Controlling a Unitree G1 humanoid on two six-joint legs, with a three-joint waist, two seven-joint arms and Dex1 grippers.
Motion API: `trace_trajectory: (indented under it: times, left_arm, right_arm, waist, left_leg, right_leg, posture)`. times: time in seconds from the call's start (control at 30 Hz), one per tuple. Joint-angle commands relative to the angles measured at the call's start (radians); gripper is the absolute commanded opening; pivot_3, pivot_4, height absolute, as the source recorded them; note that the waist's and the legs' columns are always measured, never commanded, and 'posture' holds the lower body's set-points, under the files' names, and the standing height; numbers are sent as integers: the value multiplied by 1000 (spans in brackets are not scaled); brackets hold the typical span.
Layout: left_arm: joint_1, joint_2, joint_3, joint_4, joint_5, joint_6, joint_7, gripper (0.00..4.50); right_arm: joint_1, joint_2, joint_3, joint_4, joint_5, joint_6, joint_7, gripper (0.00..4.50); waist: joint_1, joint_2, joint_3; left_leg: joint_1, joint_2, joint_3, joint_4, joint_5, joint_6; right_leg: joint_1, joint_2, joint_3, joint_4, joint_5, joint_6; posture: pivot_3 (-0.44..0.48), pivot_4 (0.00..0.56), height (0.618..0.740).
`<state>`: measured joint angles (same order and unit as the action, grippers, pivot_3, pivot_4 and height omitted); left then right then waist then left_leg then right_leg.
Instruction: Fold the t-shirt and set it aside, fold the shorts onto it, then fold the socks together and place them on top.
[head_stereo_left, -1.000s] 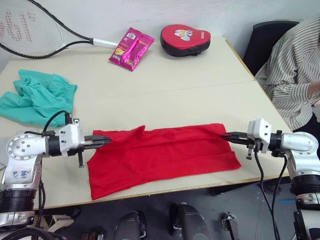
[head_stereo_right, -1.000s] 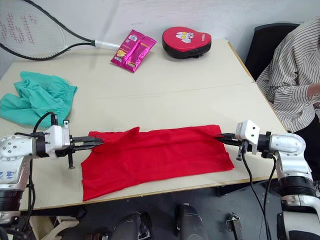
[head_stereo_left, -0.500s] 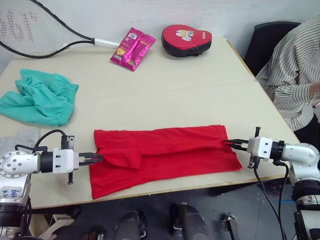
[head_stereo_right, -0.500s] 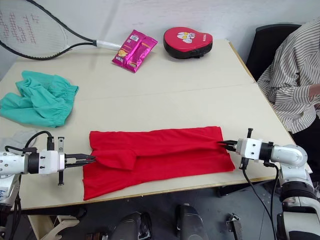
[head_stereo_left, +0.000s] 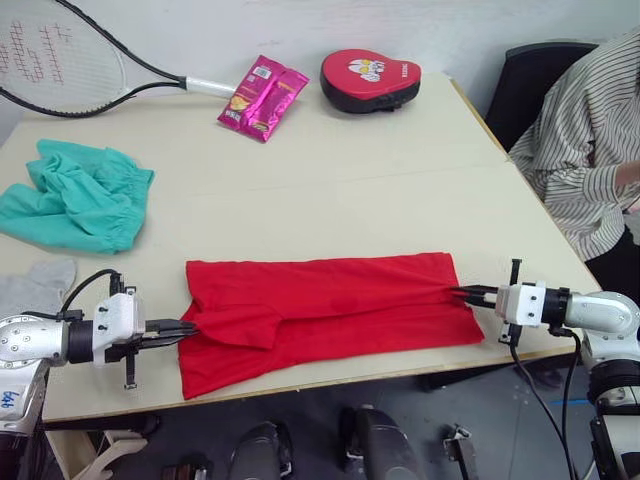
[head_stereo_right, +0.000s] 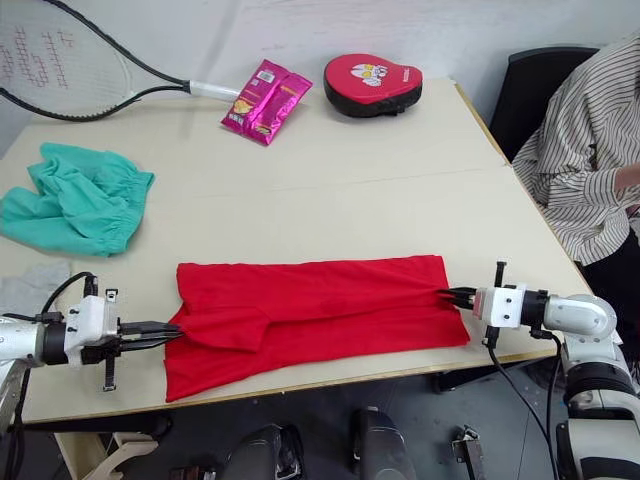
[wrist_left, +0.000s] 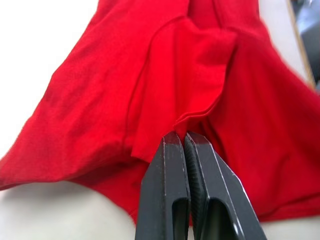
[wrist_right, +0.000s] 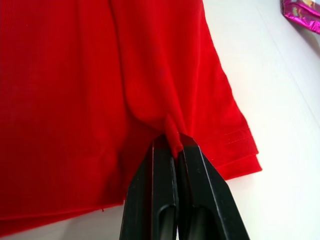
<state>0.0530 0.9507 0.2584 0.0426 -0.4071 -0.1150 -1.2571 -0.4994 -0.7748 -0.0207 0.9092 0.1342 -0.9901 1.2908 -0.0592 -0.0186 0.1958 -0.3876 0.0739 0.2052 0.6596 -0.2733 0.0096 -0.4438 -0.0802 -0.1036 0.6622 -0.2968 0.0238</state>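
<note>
The red t-shirt (head_stereo_left: 330, 310) lies on the table as a long flat band near the front edge, with one layer doubled over another. My left gripper (head_stereo_left: 190, 328) is shut on a fold at the shirt's left end; in the left wrist view the cloth (wrist_left: 200, 90) gathers toward the fingertips (wrist_left: 172, 142). At the right end my right gripper (head_stereo_left: 462, 293) pinches a ridge of the t-shirt (wrist_right: 150, 75). The teal shorts (head_stereo_left: 75, 195) lie bunched at the far left. A grey sock (head_stereo_left: 35, 285) lies flat near the left edge.
At the back of the table lie a tennis racket (head_stereo_left: 60, 60), a pink snack packet (head_stereo_left: 262, 97) and a red padded oval pad (head_stereo_left: 370, 78). A person in a striped shirt (head_stereo_left: 590, 130) sits at the right beside a black chair (head_stereo_left: 530, 70).
Both grippers have come down and toward the front edge with the shirt's raised edge. The shirt now lies flatter, and the left gripper has drawn back a little to the left.
</note>
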Motion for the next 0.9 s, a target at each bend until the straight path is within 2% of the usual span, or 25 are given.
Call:
trace_trajectory:
  times: [0.03,0.07,0.17,0.33,0.4,0.47,0.53,0.63,0.73,0.77,0.87,0.9]
  left_arm:
    - [28,24,25,-19,20,-25,-20,52]
    - [33,28,23,-16,27,-34,-25,52]
    - [37,25,29,-21,19,-5,-17,689]
    - [97,62,90,-29,-8,68,-42,2170]
    - [134,78,157,-21,-41,124,-46,2241]
    - [156,83,206,-26,-75,183,-47,2241]
    - [154,75,248,-40,-121,262,-27,1852]
    - [115,50,268,-85,-187,367,23,1099]
    - [20,-8,226,-158,-234,444,123,160]
    - [-18,-33,200,-180,-231,454,159,0]
    - [-132,-134,89,-244,-199,485,274,0]
    - [-164,-176,47,-254,-180,490,316,0]
  right_arm:
    - [22,-26,-6,-40,42,74,21,0]
    - [29,-25,-9,-53,58,105,32,0]
    - [47,-36,-10,-94,79,146,53,650]
    - [102,-117,-36,-148,103,218,75,2264]
    - [129,-160,-64,-177,131,296,74,2893]
    - [146,-185,-88,-233,173,407,75,2893]
    - [168,-212,-118,-341,244,584,83,2923]
    - [197,-242,-158,-508,341,823,77,2337]
    - [209,-227,-165,-687,404,1007,21,1280]
    - [211,-209,-158,-750,416,1047,-2,975]
    - [195,-94,-88,-935,409,1139,-137,48]
    - [183,-36,-52,-981,383,1165,-204,48]
  waist:
    - [0,0,0]
    - [0,0,0]
    - [1,0,0]
    - [2,0,0]
    - [2,0,0]
    - [3,0,0]
    - [3,0,0]
    - [2,0,0]
    - [5,0,0]
    - [6,0,0]
    - [11,-3,-2]
    - [13,-4,-3]
  left_leg:
    - [0,0,0,0,0,0]
    - [0,0,0,0,0,0]
    - [0,0,-1,0,0,-1]
    - [0,0,-1,0,-1,-1]
    - [0,0,-1,-1,-2,-1]
    - [0,0,-2,-1,-2,-1]
    - [0,0,-2,-1,-3,-3]
    - [0,1,-3,-1,-5,-5]
    - [0,1,-4,-2,-5,-6]
    - [0,1,-4,-2,-5,-6]
    - [0,1,-4,-3,-4,-6]
    - [0,1,-4,-3,-4,-6]
  right_leg:
    - [0,0,0,0,0,0]
    - [0,0,0,0,0,0]
    - [0,0,0,0,0,0]
    - [0,0,0,0,0,-1]
    - [0,0,-1,-1,-1,-1]
    - [0,-1,-1,-2,-1,-2]
    - [0,-1,-1,-2,-1,-2]
    - [0,-1,-1,-1,-1,-3]
    - [0,-1,-2,-1,-1,-3]
    - [0,-1,-2,-1,-1,-3]
    - [1,0,-2,-1,-1,-3]
    - [1,0,-2,-1,-1,-3]
  posture:
    - [0,150,740]
    - [0,150,740]
    - [0,150,740]
    - [0,150,740]
    - [0,150,740]
    - [0,150,740]
    - [0,150,740]
    - [0,150,740]
    - [0,150,740]
    - [0,150,740]
    - [0,150,740]
    - [0,150,740]
